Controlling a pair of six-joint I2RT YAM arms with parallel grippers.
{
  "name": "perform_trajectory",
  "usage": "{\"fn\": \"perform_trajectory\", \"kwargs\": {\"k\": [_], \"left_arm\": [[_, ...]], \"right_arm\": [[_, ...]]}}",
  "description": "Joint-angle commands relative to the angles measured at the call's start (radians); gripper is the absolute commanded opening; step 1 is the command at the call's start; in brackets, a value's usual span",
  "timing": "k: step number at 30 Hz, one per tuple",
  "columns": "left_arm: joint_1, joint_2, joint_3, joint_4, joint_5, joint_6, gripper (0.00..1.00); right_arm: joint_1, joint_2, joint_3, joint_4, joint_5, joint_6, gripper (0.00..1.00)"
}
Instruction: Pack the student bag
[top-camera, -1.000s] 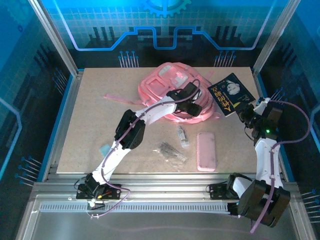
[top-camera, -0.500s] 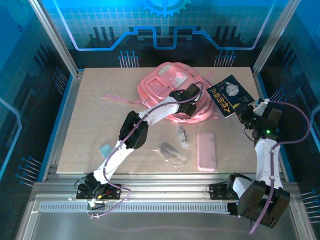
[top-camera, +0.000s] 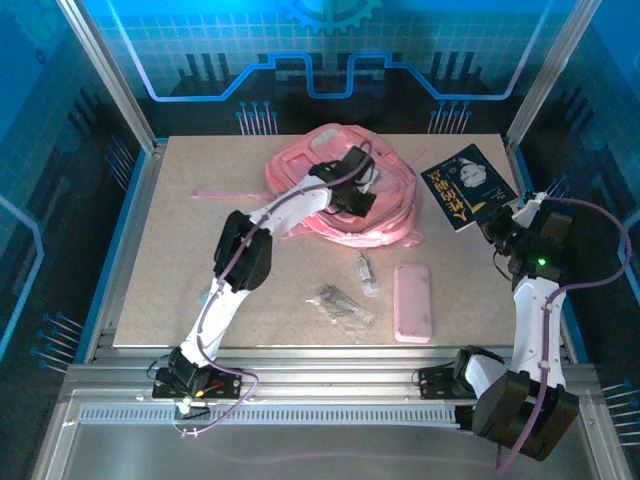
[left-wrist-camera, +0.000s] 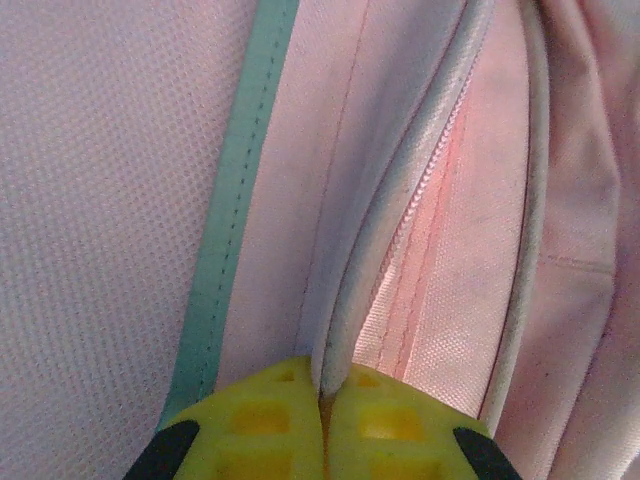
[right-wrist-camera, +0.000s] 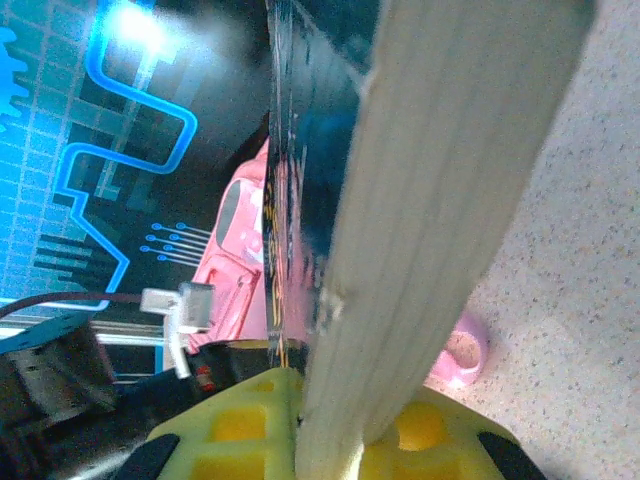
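Observation:
The student bag, a big soft pink backpack, lies at the back middle of the table. My left gripper is down on it. In the left wrist view its yellow fingers are shut on a pale piped edge of the bag beside a zip. My right gripper sits near the right table edge, shut on the corner of a dark blue book with yellow lettering. In the right wrist view the book's pale page edge rises from between the fingers.
A flat pink pencil case lies front right of centre, with a small tube and a clear packet of dark bits to its left. A loose pink strap trails left from the bag. A pink loop lies by the book.
My left gripper has shut on the bag's edge and moved left and back, dragging the bag that way. The right gripper has stayed about where it was, still holding the book.

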Motion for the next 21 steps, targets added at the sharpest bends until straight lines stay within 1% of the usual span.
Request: {"fn": "perform_trajectory", "kwargs": {"k": [1,6,10,14,16,21], "left_arm": [[0.066,-0.131,0.013,0.054,0.128,-0.099,0.0],[0.126,-0.187,0.04,0.084,0.252,-0.173,0.0],[0.151,-0.218,0.055,0.116,0.308,-0.224,0.0],[0.161,-0.23,0.082,0.133,0.327,-0.246,0.0],[0.164,-0.227,0.099,0.141,0.336,-0.26,0.0],[0.174,-0.22,0.129,0.155,0.357,-0.274,0.0]], "right_arm": [[-0.016,-0.033,0.048,0.021,-0.003,-0.033,0.0],[0.002,-0.024,0.027,0.062,-0.046,-0.006,0.0],[0.056,-0.011,0.011,0.097,-0.041,0.015,0.0],[0.142,0.023,-0.027,0.201,-0.024,0.084,0.0],[0.21,0.058,-0.041,0.267,0.011,0.124,0.0],[0.359,0.182,-0.026,0.391,0.088,0.169,0.0]]}}
